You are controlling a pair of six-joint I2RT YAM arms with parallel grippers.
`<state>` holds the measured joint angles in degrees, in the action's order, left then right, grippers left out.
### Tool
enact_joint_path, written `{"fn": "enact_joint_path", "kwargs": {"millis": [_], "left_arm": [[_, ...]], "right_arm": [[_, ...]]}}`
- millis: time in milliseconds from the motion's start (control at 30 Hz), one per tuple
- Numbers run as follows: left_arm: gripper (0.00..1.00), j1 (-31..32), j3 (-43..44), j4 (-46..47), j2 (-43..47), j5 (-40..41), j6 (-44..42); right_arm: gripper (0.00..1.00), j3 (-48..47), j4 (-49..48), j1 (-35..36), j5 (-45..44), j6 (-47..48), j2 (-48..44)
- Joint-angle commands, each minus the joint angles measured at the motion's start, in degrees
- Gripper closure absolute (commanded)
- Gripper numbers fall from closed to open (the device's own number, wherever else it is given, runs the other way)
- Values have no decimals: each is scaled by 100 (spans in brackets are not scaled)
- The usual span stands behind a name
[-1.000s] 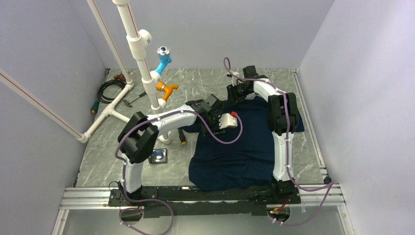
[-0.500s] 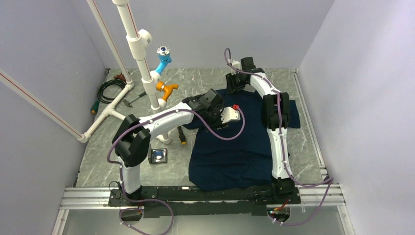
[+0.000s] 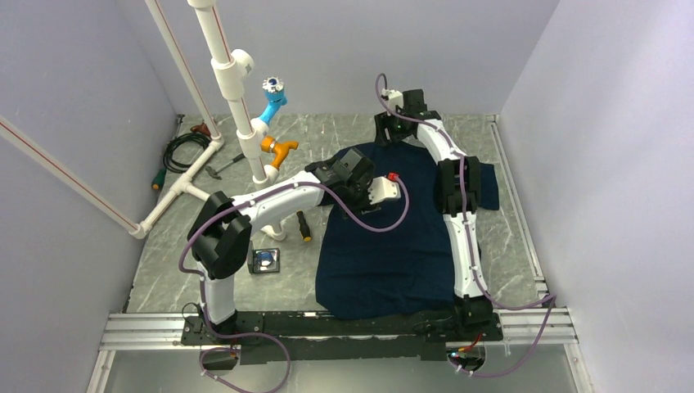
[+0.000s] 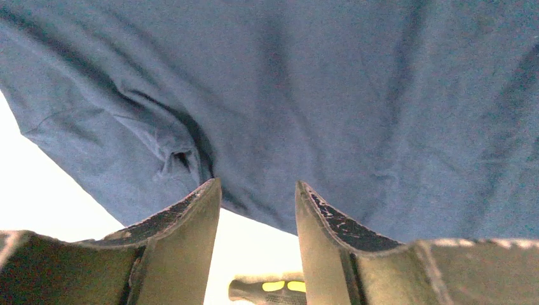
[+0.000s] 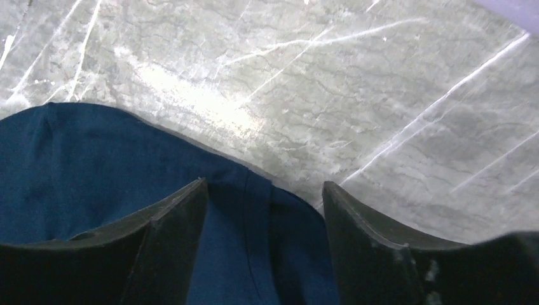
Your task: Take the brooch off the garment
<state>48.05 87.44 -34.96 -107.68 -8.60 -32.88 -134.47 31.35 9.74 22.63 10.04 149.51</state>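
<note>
The navy T-shirt (image 3: 393, 246) lies spread on the grey marbled floor. No brooch shows on its cloth. A small round blue-grey disc (image 3: 264, 261) that looks like the brooch rests on a black square left of the shirt. My left gripper (image 3: 331, 173) is open at the shirt's left sleeve edge. In the left wrist view (image 4: 257, 184) the cloth (image 4: 318, 95) lies just past the tips. My right gripper (image 3: 391, 131) is open at the far collar edge. In the right wrist view (image 5: 264, 183) its jaws straddle the cloth's edge (image 5: 254, 241).
A white pipe frame (image 3: 237, 106) with a light-blue fitting (image 3: 274, 97) and an orange fitting (image 3: 278, 150) stands at the far left. A black cable coil (image 3: 184, 151) lies beyond it. A black-and-yellow tool handle (image 3: 304, 228) lies beside the shirt, and shows in the left wrist view (image 4: 267, 289). Walls close in on all sides.
My right arm has stretched farther away, and the shirt's far edge now lies flatter and wider. My left gripper has risen slightly at the sleeve.
</note>
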Motion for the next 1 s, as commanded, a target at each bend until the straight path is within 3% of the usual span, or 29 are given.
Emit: {"fn": "enact_joint_path", "kwargs": {"millis": [0, 167, 367, 533, 667, 967], "left_arm": [[48, -23, 299, 120, -67, 451, 159], [47, -50, 498, 430, -360, 1189, 172], [50, -51, 1191, 683, -1100, 2504, -143], [60, -57, 1612, 1017, -1676, 3215, -598], [66, -164, 1830, 1228, -2020, 3489, -829], [72, -602, 1767, 1154, -2457, 3110, -1033]], "right_arm": [[26, 101, -486, -91, 333, 20, -749], [21, 1380, -445, -349, 657, 201, -2259], [25, 2879, -46, -1080, 441, 746, -3197], [46, 3724, 62, -1631, 151, 1202, -3367], [56, 4247, -167, -1758, -317, 1565, -3350], [58, 4547, -521, -1859, -1228, 2161, -2961]]}}
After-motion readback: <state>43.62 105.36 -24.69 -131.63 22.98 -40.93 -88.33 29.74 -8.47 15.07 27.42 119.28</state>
